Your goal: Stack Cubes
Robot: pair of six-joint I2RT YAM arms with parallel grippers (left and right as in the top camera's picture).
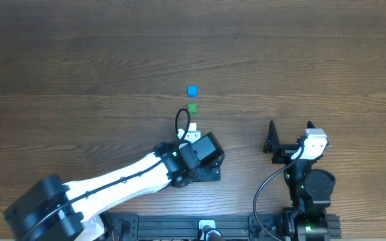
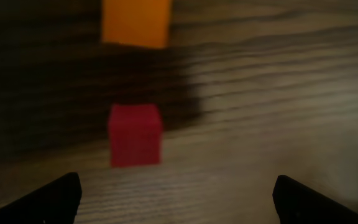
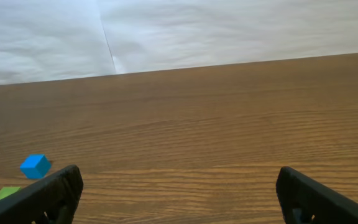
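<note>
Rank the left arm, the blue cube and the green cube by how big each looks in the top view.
1. left arm, by far the largest.
2 and 3. blue cube and green cube: they look about the same size, so I won't rank one above the other.

Table (image 1: 79,53) dark wood, visible grain, matt; blue cube (image 1: 192,91), green cube (image 1: 192,108) smooth (plastic-looking), matt.

White-shelled left arm (image 1: 122,179), black joints, black cable (image 1: 179,122); black right arm (image 1: 305,184), white wrist cap, dark right claw (image 3: 179,202)
</note>
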